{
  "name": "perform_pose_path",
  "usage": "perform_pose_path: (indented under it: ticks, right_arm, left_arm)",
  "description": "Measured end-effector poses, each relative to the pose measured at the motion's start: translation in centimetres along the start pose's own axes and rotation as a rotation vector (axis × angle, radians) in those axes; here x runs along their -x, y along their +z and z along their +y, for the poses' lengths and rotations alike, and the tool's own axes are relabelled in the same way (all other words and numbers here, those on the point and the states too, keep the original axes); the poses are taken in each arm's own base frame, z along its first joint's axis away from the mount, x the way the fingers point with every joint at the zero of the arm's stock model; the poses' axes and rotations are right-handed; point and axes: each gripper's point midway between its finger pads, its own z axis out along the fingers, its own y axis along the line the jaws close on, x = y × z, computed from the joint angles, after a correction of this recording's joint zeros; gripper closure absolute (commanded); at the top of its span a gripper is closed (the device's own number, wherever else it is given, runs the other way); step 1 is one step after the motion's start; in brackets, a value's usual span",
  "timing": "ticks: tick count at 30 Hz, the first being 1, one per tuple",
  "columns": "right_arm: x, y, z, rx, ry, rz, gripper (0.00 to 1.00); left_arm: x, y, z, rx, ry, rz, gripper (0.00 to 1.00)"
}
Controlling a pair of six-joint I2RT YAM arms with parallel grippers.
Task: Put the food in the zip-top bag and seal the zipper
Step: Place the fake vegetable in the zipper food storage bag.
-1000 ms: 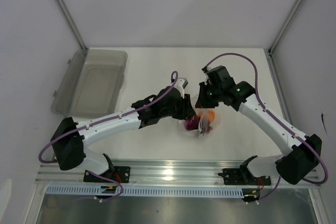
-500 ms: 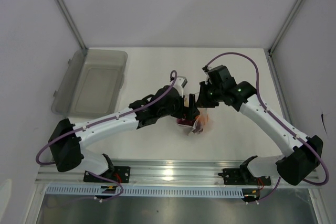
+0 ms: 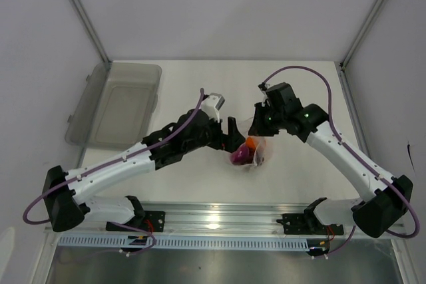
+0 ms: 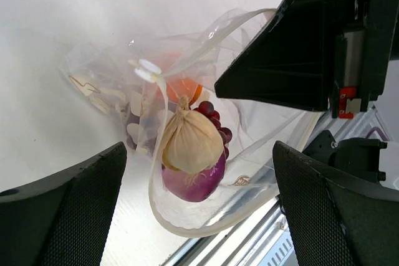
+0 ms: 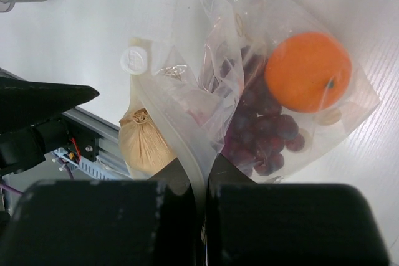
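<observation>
The zip-top bag (image 4: 249, 147) hangs with its mouth open, and my right gripper (image 5: 204, 175) is shut on its zipper (image 5: 177, 135) edge. Inside lie the orange (image 5: 308, 70), the dark red berries (image 5: 265, 135) and the purple-red onion (image 4: 193, 185). The garlic bulb (image 4: 190, 141) rests on the onion at the mouth. My left gripper (image 4: 199, 216) stands open just in front of the mouth, with nothing between its fingers. From above, the bag (image 3: 255, 156) sits between the left gripper (image 3: 234, 134) and the right gripper (image 3: 257, 124).
A grey translucent tub (image 3: 120, 104) lies at the table's back left. The aluminium rail (image 3: 219, 217) with both arm bases runs along the near edge. Grey walls close in the table's back and sides.
My left gripper opened and drew back to the left, away from the bag. The garlic it carried now lies in the bag's mouth. The right gripper kept its hold.
</observation>
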Motion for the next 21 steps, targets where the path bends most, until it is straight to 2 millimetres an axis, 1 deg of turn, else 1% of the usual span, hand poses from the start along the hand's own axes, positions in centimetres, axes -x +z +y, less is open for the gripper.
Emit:
perform_pose_path:
  ticks: [6,7,9,10,12,13,14,15,18,21]
  right_arm:
    - [0.1,-0.2,0.1,0.005,0.0,-0.005,1.0]
    - [0.1,-0.2,0.1,0.005,-0.001,-0.006,1.0]
    - [0.1,-0.4,0.1,0.007,-0.001,-0.009,1.0]
    - [0.1,-0.4,0.2,0.009,-0.001,-0.011,1.0]
    - [0.1,-0.5,0.3,0.014,-0.002,-0.012,1.0]
    - [0.1,-0.6,0.3,0.016,-0.002,-0.012,1.0]
    - [0.1,-0.6,0.3,0.017,-0.002,-0.012,1.0]
    - [0.2,-0.6,0.3,0.017,-0.002,-0.014,1.0]
    - [0.2,-0.7,0.4,0.021,-0.002,-0.015,1.0]
    - [0.1,-0.8,0.4,0.025,-0.002,-0.014,1.0]
  left_arm:
    - [-0.2,-1.0,1.3,0.048,0.01,-0.015,0.02]
    - [-0.3,-1.2,1.5,0.055,0.01,-0.019,0.07]
    - [-0.9,-1.8,2.4,0.077,0.011,-0.023,0.13]
    - [-1.2,-2.1,2.8,0.085,0.011,-0.025,0.19]
    - [-1.9,-2.6,3.6,0.102,0.017,-0.025,0.27]
    - [-2.1,-2.7,3.9,0.109,0.019,-0.024,0.33]
    - [-2.3,-2.9,4.2,0.116,0.021,-0.023,0.36]
    - [-2.5,-2.9,4.3,0.117,0.022,-0.021,0.41]
    - [-2.8,-2.9,4.4,0.118,0.021,-0.015,0.48]
    - [-2.9,-2.8,4.3,0.109,0.019,-0.011,0.5]
